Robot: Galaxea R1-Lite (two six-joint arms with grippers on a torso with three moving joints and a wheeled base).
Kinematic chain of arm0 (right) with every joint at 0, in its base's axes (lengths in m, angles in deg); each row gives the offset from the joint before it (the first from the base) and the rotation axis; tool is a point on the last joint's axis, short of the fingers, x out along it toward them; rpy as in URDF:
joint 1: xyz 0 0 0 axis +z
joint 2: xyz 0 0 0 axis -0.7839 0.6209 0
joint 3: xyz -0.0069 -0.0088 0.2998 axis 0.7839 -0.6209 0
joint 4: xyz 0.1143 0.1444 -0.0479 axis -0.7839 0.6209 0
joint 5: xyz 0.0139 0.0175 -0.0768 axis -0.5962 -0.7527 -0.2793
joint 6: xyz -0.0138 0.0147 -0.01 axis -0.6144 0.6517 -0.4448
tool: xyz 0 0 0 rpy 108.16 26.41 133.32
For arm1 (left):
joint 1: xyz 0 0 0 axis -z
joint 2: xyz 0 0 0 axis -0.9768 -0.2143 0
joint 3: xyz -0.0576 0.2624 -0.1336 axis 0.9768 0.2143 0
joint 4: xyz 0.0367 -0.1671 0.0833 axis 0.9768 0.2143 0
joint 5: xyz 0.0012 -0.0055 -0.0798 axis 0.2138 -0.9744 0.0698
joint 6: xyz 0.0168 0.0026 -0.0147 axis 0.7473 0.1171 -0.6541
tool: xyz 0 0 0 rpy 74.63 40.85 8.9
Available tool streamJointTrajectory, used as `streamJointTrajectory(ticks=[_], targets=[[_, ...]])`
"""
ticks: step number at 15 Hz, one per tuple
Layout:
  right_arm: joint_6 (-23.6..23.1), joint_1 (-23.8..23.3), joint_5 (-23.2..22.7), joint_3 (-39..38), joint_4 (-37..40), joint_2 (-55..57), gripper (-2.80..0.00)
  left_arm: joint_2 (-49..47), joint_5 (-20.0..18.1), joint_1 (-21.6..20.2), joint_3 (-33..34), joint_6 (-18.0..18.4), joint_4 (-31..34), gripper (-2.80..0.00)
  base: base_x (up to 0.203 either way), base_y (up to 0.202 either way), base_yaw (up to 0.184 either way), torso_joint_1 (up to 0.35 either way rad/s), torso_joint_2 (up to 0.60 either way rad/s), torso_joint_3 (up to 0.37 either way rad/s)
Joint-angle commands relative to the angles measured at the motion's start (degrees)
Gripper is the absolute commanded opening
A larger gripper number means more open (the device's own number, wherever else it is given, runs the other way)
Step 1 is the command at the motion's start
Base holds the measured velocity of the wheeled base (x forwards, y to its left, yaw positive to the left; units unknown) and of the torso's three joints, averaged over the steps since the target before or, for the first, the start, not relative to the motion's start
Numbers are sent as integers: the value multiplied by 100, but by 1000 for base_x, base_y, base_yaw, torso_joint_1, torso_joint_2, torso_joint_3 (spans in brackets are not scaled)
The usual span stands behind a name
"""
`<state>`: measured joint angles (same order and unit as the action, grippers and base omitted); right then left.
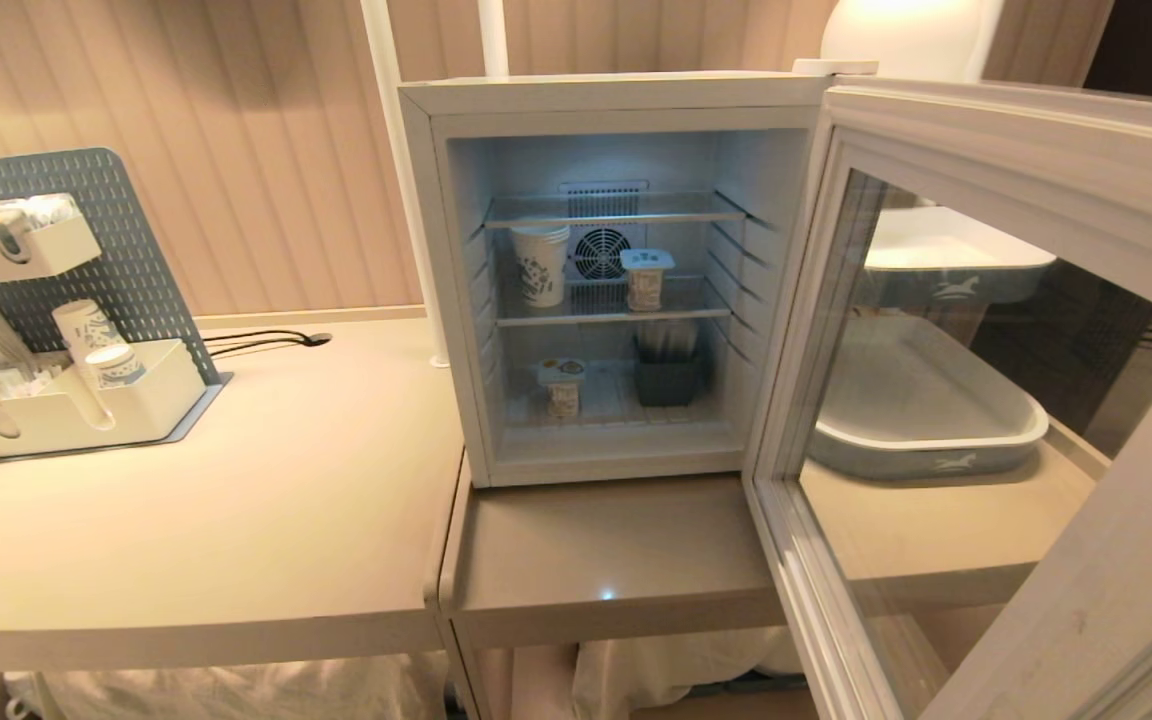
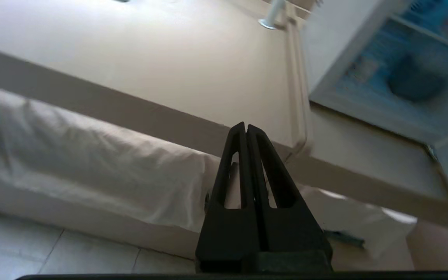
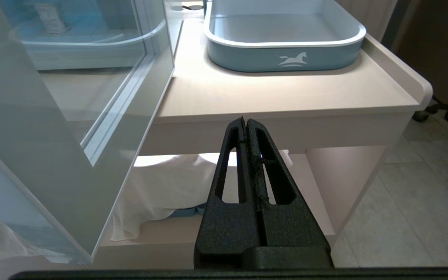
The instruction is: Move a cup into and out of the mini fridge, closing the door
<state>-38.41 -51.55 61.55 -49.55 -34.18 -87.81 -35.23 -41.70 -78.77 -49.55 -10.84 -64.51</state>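
The head view alone clearly showed the inside of the mini fridge (image 1: pixel 606 280), with the door (image 1: pixel 986 400) swung wide open toward the robot's right. No arm appeared in that view. On the middle glass shelf stood a tall paper cup (image 1: pixel 541 263) and, apart from it on the other side of the fan grille, a cup (image 1: pixel 647 278) with a squarish lid. On the fridge floor sat a second small tub (image 1: pixel 562 385) and, near it, a dark holder (image 1: pixel 667 372) with thin sticks standing in it.

The left wrist view showed the left tool (image 2: pixel 246 128), its fingers pressed together and empty, low in front of the counter (image 2: pixel 169 70) edge, with white cloth (image 2: pixel 91 167) draped beneath; the fridge interior was only a blur there. The right wrist view showed the right tool (image 3: pixel 246 122), likewise pressed together and empty, below the counter edge beside the open door, facing an empty grey-blue tray (image 3: pixel 286 42) marked with a horse. The head view showed this tray only through the door glass.

At the counter's left end, a pegboard organiser (image 1: pixel 66 300) held white bins (image 1: pixel 76 410) of paper cups and packets.
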Motion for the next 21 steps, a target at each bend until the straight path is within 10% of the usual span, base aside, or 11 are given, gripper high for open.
streamJointTrajectory(ticks=[1,6,21], targets=[[-2,1,-3,-7,-4,4,-280,917,-417,56,945,555,-616,-280,0,0,0,0,0,0],[15,1,6,-9,-15,4,-280,882,-628,119,2596,1917,-2493,-280,0,0,0,0,0,0],[15,1,6,-9,-24,13,-280,869,-636,124,2586,1889,-2522,-280,-91,0,0,2,1,0]])
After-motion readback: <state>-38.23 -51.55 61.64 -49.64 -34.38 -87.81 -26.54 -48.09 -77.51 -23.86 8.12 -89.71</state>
